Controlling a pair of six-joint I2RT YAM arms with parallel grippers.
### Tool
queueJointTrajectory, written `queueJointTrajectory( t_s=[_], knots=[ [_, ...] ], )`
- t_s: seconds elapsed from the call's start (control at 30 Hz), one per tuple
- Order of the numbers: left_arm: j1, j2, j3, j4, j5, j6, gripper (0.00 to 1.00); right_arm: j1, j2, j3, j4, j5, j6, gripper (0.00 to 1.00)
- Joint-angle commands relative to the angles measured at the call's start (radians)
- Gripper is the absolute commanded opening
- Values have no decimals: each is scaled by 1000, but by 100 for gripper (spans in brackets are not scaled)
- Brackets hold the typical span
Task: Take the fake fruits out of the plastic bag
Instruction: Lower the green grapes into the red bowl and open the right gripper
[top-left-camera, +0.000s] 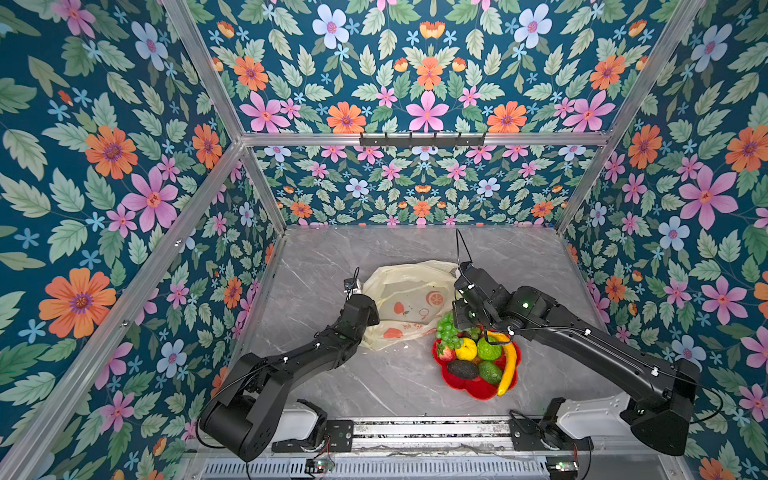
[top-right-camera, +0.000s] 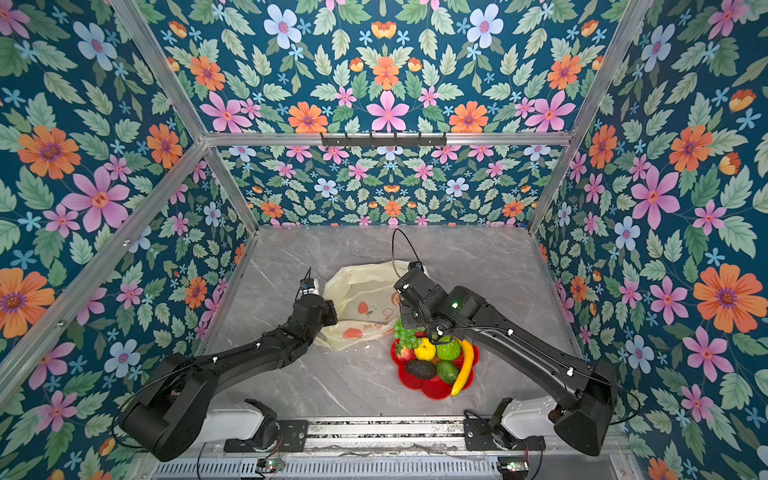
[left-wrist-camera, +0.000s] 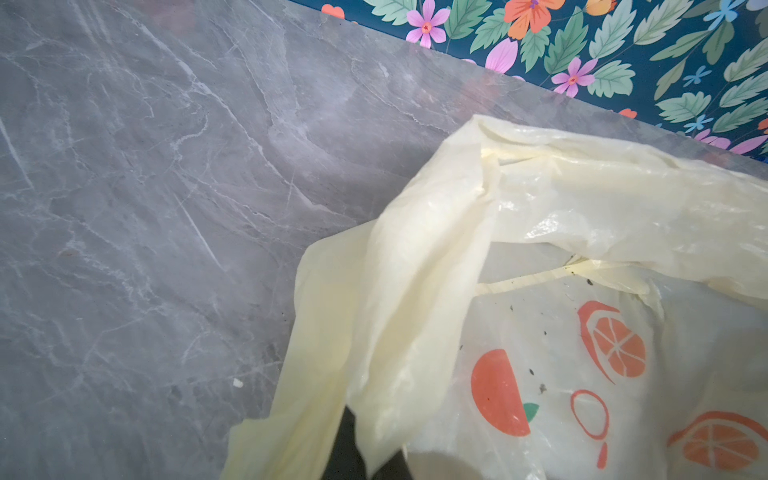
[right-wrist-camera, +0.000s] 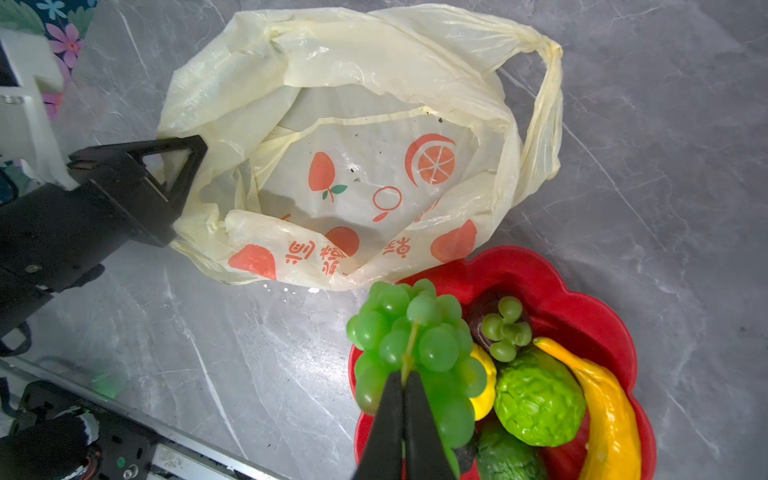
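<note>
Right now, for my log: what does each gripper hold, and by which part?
The right gripper pinches the large grape bunch by its stem; left gripper pinches the plastic bag at its rim.

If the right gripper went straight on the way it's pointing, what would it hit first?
The right gripper grips a green grape bunch by its stem, so the bunch leads. Ahead it probably meets the red plate at its rim, with the plastic bag just beyond; depth is unclear.

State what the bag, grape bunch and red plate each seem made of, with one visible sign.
The plastic bag: thin translucent film, likely polythene; crinkled, shiny.
The grape bunch: glossy, slightly see-through, probably soft plastic.
The red plate: seemingly moulded plastic; even colour, soft sheen.
</note>
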Motion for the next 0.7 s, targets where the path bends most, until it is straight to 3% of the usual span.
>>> queueJointTrajectory(
  t_s=[0.0,0.23,0.67],
  knots=[
    [2,-4,3,-6,-15,6,0,-10,-2,-14,3,36,25,0],
    [1,-7,1,-5,-17,6,0,-55,-34,-109,41,-21,48,0],
    [2,0,3,-1,-6,5,0,-146,-31,-194,83,-23,58,0]
  ],
)
